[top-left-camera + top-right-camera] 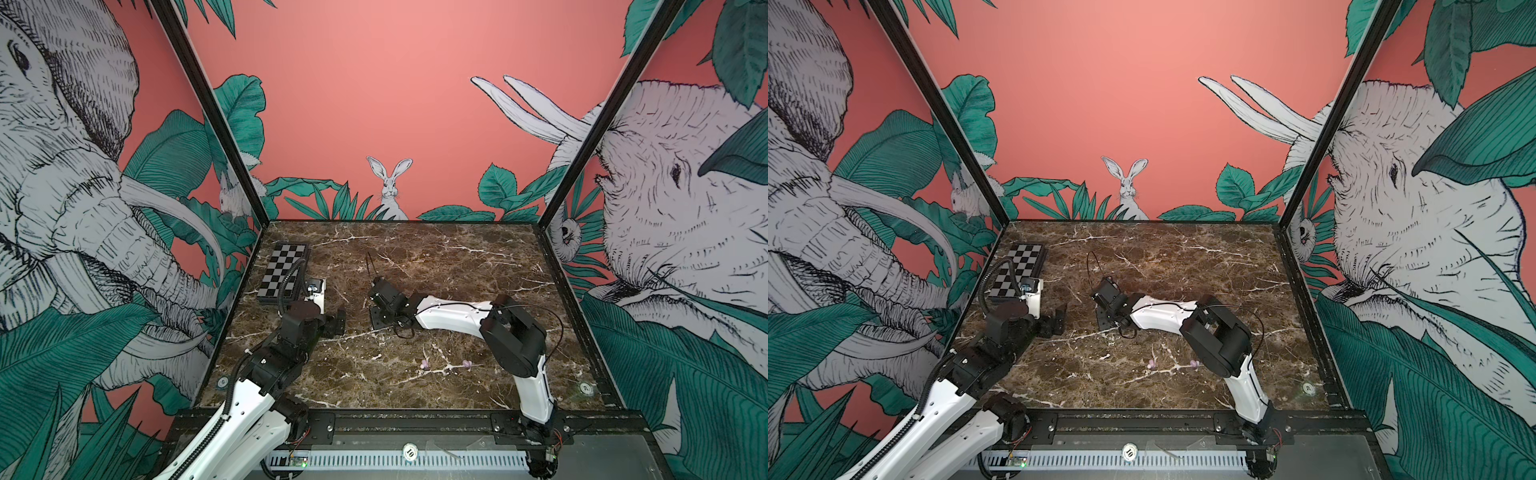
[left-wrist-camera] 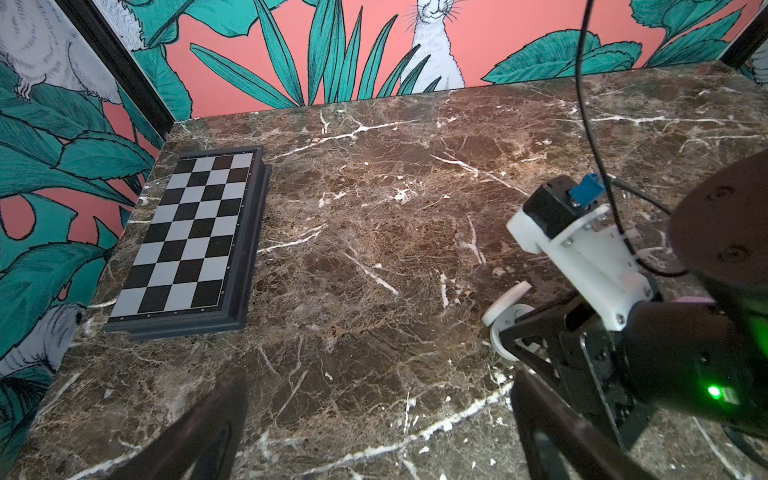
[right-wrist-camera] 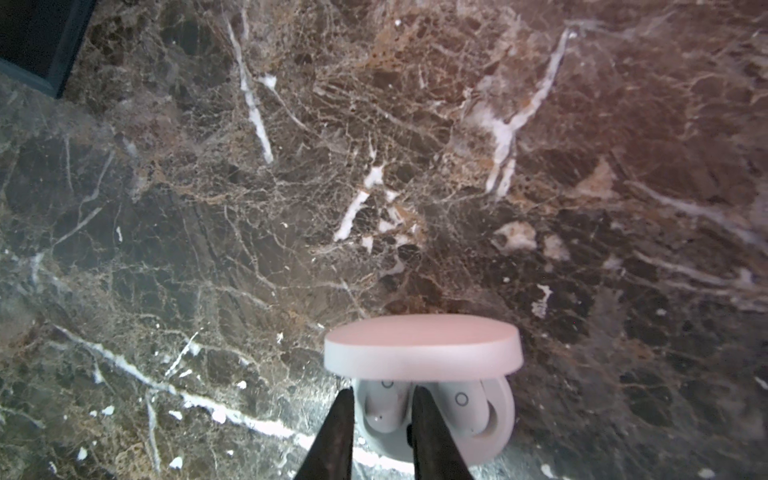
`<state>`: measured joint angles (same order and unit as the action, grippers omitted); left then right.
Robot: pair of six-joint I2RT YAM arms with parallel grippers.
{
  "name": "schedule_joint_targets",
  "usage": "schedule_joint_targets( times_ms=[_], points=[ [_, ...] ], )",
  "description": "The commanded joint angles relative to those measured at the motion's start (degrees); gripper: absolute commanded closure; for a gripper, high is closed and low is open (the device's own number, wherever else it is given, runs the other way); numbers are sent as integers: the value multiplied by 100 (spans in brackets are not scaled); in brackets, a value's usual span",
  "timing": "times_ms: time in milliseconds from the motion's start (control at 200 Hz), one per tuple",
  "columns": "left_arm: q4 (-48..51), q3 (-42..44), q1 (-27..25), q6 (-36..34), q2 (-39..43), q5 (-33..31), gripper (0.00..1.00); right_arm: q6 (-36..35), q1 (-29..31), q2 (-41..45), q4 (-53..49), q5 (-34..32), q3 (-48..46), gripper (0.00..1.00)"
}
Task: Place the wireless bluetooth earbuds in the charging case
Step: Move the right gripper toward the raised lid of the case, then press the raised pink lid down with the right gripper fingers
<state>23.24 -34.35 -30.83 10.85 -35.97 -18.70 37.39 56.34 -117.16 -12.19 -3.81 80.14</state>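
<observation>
In the right wrist view a white charging case (image 3: 500, 419) stands open on the marble, its lid (image 3: 422, 347) raised. Its two earbud slots are empty. My right gripper (image 3: 382, 395) is closing its fingers at the case. From the left wrist view the case (image 2: 505, 320) shows under the right gripper. Both top views show two lilac earbuds (image 1: 424, 364) (image 1: 466, 364) lying loose nearer the front. My left gripper (image 2: 374, 436) is open over bare marble, left of the case.
A folded chessboard (image 1: 282, 270) lies at the back left by the wall. The right arm (image 1: 453, 318) stretches low across the middle of the table. A black cable (image 2: 590, 137) loops above its wrist. Walls close in the table on three sides.
</observation>
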Motion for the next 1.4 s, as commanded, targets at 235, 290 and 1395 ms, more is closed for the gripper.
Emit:
schedule_joint_targets(
  times_ms=[235,290,1395],
  points=[
    [-48,-73,-19,-39,15,6,1,70,38,-113,-7,-142,162,82],
    [-41,-79,-20,-39,12,7,1,81,51,-113,-4,-146,169,83],
    [-22,-81,-15,-22,37,7,1,270,396,172,202,-1225,-197,100]
  ],
)
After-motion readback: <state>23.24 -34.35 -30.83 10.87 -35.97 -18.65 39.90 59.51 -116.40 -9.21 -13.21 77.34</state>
